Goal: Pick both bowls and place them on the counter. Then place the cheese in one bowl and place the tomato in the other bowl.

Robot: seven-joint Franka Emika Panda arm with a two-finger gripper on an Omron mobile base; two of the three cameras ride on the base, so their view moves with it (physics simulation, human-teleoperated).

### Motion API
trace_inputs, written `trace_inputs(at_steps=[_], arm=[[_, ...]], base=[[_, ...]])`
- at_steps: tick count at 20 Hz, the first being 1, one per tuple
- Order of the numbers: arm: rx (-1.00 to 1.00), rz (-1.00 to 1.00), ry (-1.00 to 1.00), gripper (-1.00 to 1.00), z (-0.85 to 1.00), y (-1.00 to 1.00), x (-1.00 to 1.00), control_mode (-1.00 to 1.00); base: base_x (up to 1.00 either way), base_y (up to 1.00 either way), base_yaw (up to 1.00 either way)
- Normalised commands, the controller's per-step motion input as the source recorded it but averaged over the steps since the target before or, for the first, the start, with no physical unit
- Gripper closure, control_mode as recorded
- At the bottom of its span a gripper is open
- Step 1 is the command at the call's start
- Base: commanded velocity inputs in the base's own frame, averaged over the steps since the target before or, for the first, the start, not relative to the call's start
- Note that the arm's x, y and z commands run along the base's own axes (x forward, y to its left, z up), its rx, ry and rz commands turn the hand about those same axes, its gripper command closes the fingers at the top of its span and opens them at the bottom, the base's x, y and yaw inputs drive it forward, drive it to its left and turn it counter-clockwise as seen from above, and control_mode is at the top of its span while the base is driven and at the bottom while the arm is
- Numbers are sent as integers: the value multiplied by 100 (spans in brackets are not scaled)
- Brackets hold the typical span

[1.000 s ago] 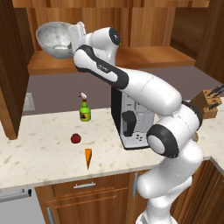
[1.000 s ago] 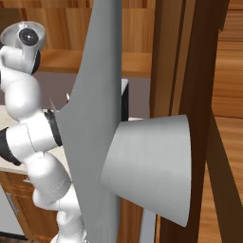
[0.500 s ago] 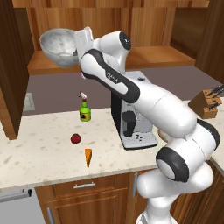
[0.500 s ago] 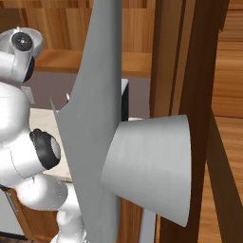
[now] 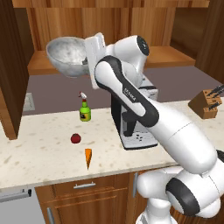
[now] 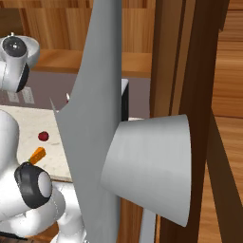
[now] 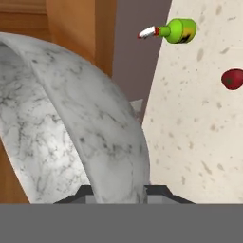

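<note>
One grey-white marbled bowl (image 5: pixel 66 54) hangs in the air in front of the brown wooden shelf (image 5: pixel 166 56), well above the desk (image 5: pixel 39 157); you can see it tipped slightly, its open side facing up and toward the camera in the left base view. Your gripper (image 5: pixel 89 65) is clamped on the bowl's right rim, and in the hand view the marbled wall (image 7: pixel 71 128) rises between the two dark finger tips and curves away to the upper left.

Below it, on the beige speckled desk, the tomato (image 5: pixel 75 138) sits as a small dark-red ball, and the orange cheese (image 5: pixel 88 158) wedge lies just in front of it, a little to the right, point toward the desk's front edge; the two are near each other but apart. You can pick out both again in the right base view, the tomato (image 6: pixel 43 136) and the cheese (image 6: pixel 36 155), past the arm's white body.

Behind the tomato, near the back wall, a green spray bottle (image 5: pixel 85 110) with a red-and-white nozzle stands upright. To its right a coffee machine (image 5: pixel 133 127) stands on the desk, partly hidden by the arm. At the far right a wooden knife block (image 5: pixel 205 103) rests on the desk. A large grey shape (image 6: pixel 142 166) and a dark wooden post (image 6: pixel 190 95) block much of the right base view.
</note>
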Motion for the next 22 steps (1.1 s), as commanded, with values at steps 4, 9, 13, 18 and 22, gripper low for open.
trace_inputs(at_steps=[4, 9, 13, 18, 22], arm=[[0, 0, 16, 100, -8, -21, -77, -100], [0, -1, 16, 100, -13, -17, -77, -100], [0, -4, 25, 100, -33, -1, -59, -100], [0, -4, 28, 100, -45, 0, -37, -100], [0, -4, 17, 100, -49, -1, -20, -100]], base=[[0, 0, 0], [0, 0, 0], [0, 0, 0], [0, 0, 0], [0, 0, 0]])
